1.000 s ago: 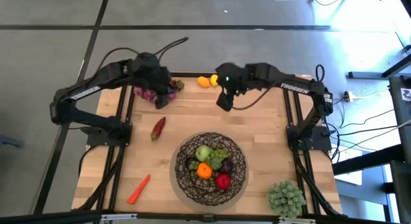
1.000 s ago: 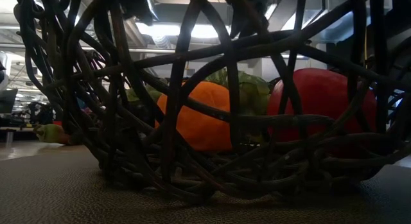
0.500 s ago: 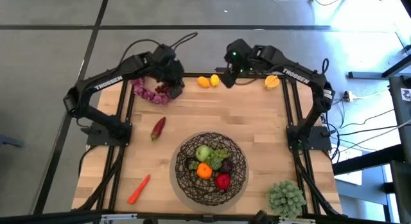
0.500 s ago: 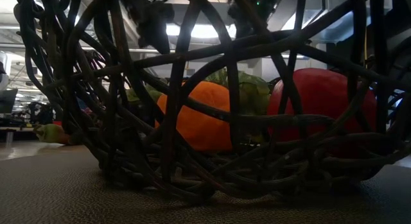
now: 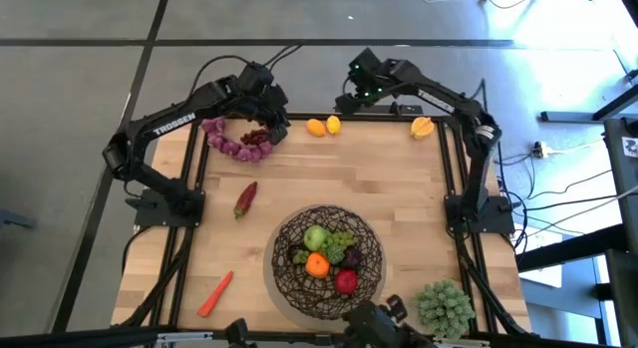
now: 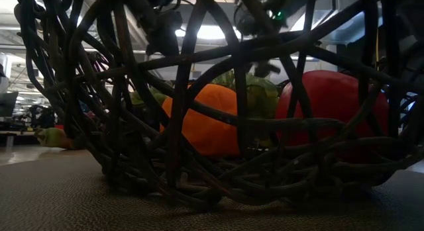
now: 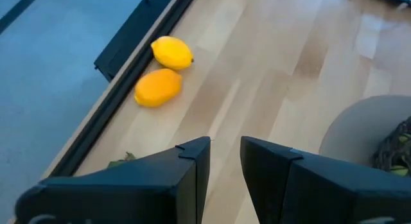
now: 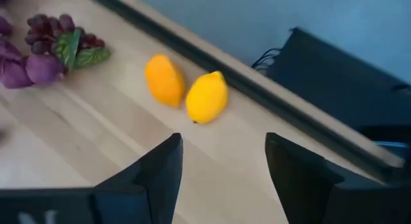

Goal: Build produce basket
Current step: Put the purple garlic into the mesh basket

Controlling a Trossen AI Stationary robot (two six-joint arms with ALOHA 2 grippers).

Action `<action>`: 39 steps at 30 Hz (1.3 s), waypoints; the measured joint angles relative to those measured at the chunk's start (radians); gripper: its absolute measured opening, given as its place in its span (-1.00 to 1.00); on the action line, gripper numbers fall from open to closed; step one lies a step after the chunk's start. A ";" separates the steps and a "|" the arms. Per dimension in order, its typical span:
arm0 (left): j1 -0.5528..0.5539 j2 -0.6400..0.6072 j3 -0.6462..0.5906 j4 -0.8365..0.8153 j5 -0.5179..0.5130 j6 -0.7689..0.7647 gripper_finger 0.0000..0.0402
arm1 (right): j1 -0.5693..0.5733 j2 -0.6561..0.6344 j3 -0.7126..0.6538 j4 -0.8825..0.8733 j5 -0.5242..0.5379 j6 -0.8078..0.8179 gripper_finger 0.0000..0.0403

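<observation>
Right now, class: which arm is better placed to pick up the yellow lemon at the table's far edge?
Probably the right. The right gripper is open with the yellow lemon just ahead; the left gripper is nearly shut, its lemon view farther off.

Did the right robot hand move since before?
Yes. The right gripper has pulled back from over the table, ending up past its far edge, just beyond the lemons.
</observation>
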 joint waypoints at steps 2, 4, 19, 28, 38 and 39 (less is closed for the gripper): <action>0.006 0.010 0.001 0.003 0.000 -0.016 -0.62 | 0.000 0.033 0.000 0.029 -0.013 0.014 0.05; 0.012 0.022 0.000 0.000 -0.001 -0.022 -0.62 | 0.000 0.061 0.000 0.057 -0.017 0.026 0.05; 0.030 0.101 0.000 0.024 -0.001 -0.051 -0.62 | -0.003 0.136 0.000 0.106 -0.071 0.024 0.05; 0.108 0.207 0.000 0.041 -0.005 -0.023 -0.62 | -0.003 0.134 0.000 0.101 -0.095 -0.031 0.05; 0.196 0.205 0.001 -0.027 -0.014 -0.064 -0.62 | -0.003 0.134 0.000 0.102 -0.156 -0.079 0.05; 0.198 0.205 0.001 -0.033 -0.013 -0.062 -0.62 | -0.002 0.134 0.000 0.102 -0.156 -0.087 0.05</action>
